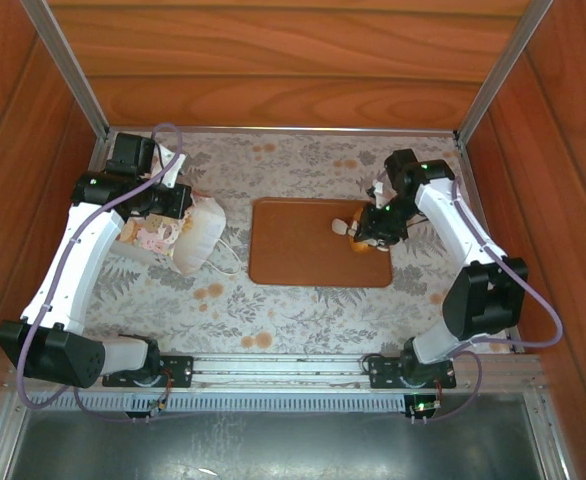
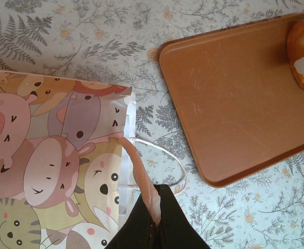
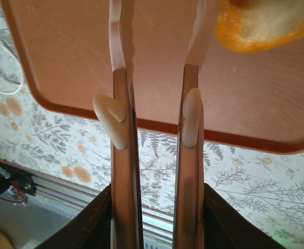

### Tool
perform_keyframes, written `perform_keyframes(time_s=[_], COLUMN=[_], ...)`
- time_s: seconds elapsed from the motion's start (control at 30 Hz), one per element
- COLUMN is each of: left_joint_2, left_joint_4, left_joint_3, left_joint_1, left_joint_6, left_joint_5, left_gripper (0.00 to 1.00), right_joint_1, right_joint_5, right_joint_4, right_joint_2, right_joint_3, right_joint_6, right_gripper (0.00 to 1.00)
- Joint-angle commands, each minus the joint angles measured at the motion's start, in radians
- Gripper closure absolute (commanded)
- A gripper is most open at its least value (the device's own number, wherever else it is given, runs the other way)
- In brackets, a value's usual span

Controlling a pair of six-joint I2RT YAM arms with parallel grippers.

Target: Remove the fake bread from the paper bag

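Observation:
The paper bag (image 1: 178, 238) lies on its side at the left of the table, its mouth toward the tray. Its upper face (image 2: 53, 171) is printed with cartoon animals. My left gripper (image 2: 161, 196) is shut and empty; it sits over the bag (image 1: 176, 200). One golden-brown fake bread (image 1: 359, 242) lies on the tray's right part (image 2: 302, 49). My right gripper (image 1: 365, 228) hovers open over the tray (image 3: 160, 31), the bread (image 3: 261, 23) just outside its right finger. The bag's inside is hidden.
The flat brown tray (image 1: 293, 260) lies mid-table on a floral cloth. A white cord handle (image 2: 180, 174) loops out from the bag's mouth toward the tray. Wooden walls enclose the table, and a metal rail (image 1: 293, 370) runs along the near edge.

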Motion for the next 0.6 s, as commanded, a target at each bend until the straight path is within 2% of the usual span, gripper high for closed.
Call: perform_keyframes(time_s=[0.0, 0.3, 0.57], left_joint_2=[-0.016, 0.006, -0.008], left_joint_4=[0.012, 0.012, 0.013], left_joint_3=[0.012, 0.032, 0.038], left_joint_1=[-0.004, -0.004, -0.003], left_joint_6=[-0.005, -0.017, -0.013], left_joint_5=[-0.004, 0.009, -0.022], left_gripper=[1.0, 1.0, 1.0], right_joint_1=[0.027, 0.212, 0.389], right_joint_5=[-0.121, -0.344, -0.459], right_joint_4=[0.044, 0.375, 0.683], right_joint_2=[-0.069, -0.1, 0.055], right_joint_3=[0.016, -0.031, -0.056], right_joint_6=[0.013, 0.172, 0.342], right_gripper=[0.63, 0.62, 0.62])
